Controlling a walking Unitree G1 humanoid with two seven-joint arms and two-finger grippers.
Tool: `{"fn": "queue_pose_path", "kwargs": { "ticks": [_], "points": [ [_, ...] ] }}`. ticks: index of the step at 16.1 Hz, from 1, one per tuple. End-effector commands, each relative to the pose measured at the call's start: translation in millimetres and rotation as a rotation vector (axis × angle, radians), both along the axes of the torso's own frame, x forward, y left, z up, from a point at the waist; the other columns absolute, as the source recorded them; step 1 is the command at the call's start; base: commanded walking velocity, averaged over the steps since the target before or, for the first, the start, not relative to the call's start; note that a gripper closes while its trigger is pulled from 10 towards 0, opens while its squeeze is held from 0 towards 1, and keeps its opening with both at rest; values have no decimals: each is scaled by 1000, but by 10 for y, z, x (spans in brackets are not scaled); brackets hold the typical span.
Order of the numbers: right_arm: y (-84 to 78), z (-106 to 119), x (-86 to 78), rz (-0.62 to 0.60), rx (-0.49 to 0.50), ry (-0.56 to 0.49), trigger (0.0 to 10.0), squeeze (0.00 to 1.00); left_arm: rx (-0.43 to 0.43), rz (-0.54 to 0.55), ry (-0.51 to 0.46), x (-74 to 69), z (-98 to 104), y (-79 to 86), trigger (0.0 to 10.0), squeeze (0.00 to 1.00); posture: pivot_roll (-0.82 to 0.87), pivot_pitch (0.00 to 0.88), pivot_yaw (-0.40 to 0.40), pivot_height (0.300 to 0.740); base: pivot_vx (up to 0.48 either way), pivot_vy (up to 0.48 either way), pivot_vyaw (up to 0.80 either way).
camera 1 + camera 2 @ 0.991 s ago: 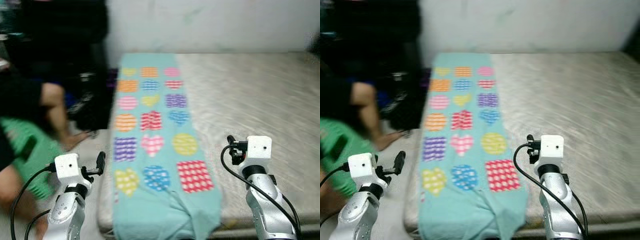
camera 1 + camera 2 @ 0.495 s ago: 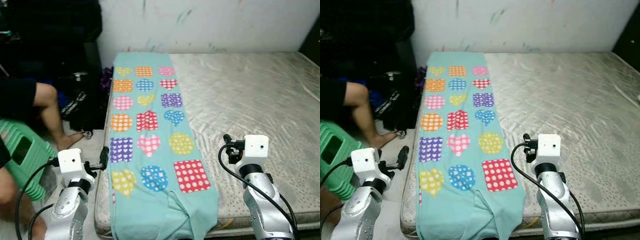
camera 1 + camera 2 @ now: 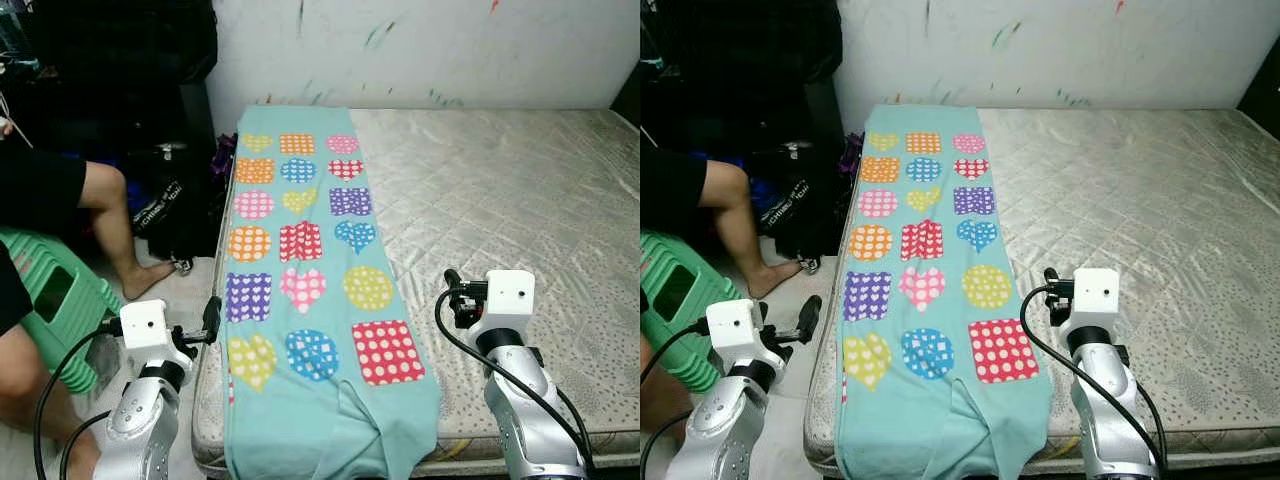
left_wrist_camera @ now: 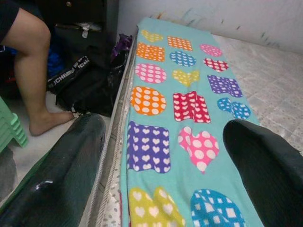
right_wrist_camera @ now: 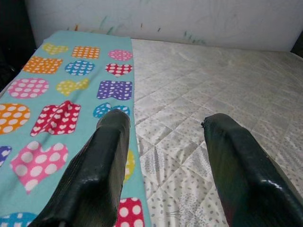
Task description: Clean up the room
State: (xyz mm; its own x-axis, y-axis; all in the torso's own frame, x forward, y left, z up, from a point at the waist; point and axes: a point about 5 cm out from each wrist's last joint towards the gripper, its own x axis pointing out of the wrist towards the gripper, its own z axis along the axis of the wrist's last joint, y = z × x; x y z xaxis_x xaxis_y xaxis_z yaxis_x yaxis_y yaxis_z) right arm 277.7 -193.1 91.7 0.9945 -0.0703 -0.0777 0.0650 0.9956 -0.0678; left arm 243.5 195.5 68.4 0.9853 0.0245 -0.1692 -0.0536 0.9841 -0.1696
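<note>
A teal blanket (image 3: 300, 250) printed with bright hearts, circles and squares lies in a long strip down the left side of a bare quilted mattress (image 3: 520, 200). Its near end hangs rumpled over the mattress's front edge (image 3: 340, 440). My left gripper (image 4: 165, 184) is held low by the mattress's left edge, open, with the blanket (image 4: 189, 104) ahead of it. My right gripper (image 5: 165, 161) hovers over the mattress near the blanket's right border, open and holding nothing. Both arms show at the bottom of the head views, left (image 3: 150, 380) and right (image 3: 510, 370).
A person sits at the left on a green plastic stool (image 3: 50, 300), bare leg (image 3: 105, 215) stretched toward the bed. A black bag (image 3: 165, 215) lies on the floor against the mattress's left side. A paint-streaked white wall (image 3: 420, 50) backs the bed.
The head camera has settled and the blur of a second ago is gone; the scene has shifted slightly in frame. Both grippers stay open in about the same places.
</note>
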Motion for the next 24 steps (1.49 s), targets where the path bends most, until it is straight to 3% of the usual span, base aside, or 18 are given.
{"fn": "queue_pose_path", "kwargs": {
  "ticks": [1,11,20,24],
  "points": [
    [2,43,0,4,3,-13,10000,0,3,1,10,-17,-4,-1,10000,0,-124,0,-10,719,-244,0,0],
    [2,31,10,2,7,-4,10000,0,-7,-2,4,11,5,-7,10000,0,-126,0,-9,719,0,0,0],
    [3,41,25,3,6,-7,10000,0,-13,-3,1,23,9,-22,10000,0,-127,0,-9,719,-256,0,0],
    [1,45,24,6,4,-7,10000,0,-16,5,3,18,9,-18,10000,0,-129,0,-11,719,0,0,0]
  ]
}}
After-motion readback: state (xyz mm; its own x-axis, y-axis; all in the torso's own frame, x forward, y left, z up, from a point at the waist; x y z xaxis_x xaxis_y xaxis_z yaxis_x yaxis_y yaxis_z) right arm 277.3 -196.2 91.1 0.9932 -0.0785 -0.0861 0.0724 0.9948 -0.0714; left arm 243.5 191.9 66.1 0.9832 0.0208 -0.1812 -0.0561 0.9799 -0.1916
